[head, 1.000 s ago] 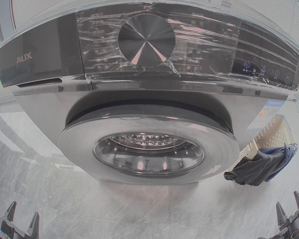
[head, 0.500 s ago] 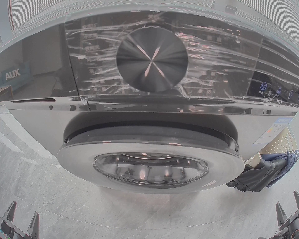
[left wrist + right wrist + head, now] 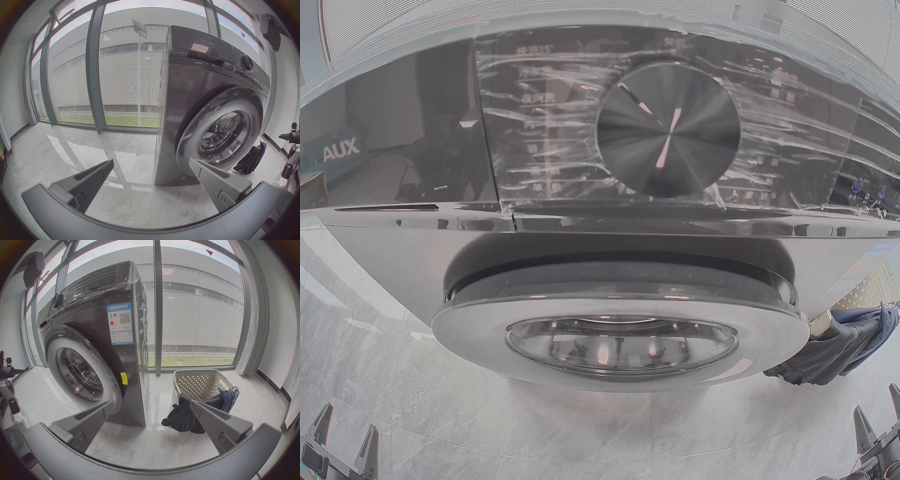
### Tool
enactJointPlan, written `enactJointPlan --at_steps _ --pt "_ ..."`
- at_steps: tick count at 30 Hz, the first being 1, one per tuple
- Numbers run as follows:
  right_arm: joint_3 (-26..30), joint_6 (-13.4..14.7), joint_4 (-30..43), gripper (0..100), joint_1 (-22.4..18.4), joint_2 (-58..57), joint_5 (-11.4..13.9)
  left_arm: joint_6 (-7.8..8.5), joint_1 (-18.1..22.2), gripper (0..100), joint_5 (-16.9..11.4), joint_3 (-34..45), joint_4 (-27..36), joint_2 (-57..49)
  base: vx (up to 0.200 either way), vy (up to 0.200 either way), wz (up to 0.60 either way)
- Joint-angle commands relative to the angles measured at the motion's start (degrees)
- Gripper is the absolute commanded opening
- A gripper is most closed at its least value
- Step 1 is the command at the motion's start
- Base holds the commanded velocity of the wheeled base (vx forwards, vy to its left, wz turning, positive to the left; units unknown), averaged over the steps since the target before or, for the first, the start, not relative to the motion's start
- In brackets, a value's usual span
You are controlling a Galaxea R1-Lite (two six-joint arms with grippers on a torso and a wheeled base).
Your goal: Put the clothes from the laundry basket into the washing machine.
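Your left gripper and right gripper hang low over the grey marble floor, each with its fingers spread wide and nothing between them. Ahead of both, facing the gap between your two hands, stands the washing machine. Its round door is shut, the glass porthole turned toward you. Above the door, a large metal dial sits in a dark control panel covered with wrinkled clear film.

The laundry basket, a pale perforated tub, stands on the floor ahead of your right gripper, on that hand's outer side of the machine and near its side wall. The clothes are at the basket. A dark garment hangs over the rim nearer your right hand and down the outside wall. A blue garment is draped on the rim beside it, touching it. Neither gripper touches the basket, the clothes or the machine. From your left hand, the basket lies beyond the machine's door.

A blue-edged label is stuck on the machine's front at the upper corner nearer your right gripper. Beyond the machine and basket, a tall window looks onto a grey building.
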Motion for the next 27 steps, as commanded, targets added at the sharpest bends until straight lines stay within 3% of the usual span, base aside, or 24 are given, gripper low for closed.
enactJointPlan --at_steps 1,5,23,25,27 --pt "0.92 -0.02 -0.01 100 -0.02 -0.22 0.0 0.01 -0.02 100 0.01 0.84 -0.03 -0.51 0.0 -0.2 0.0" --pt "0.92 -0.02 -0.01 100 -0.02 -0.22 0.0 0.01 -0.02 100 0.01 0.84 -0.03 -0.51 0.0 -0.2 0.0" --pt "1.01 0.51 -0.09 100 -0.02 -0.31 0.0 -0.08 -0.02 100 0.01 0.84 -0.03 -0.51 0.0 0.0 0.0" --pt "0.31 0.6 -0.97 100 -0.02 -0.4 0.18 -0.08 -0.02 100 0.01 0.84 -0.03 -0.51 0.0 0.0 0.0" --pt "-3.91 1.12 -3.7 100 0.07 -0.57 0.62 -0.08 -0.02 100 0.01 0.84 -0.03 -0.51 0.0 0.0 0.0"
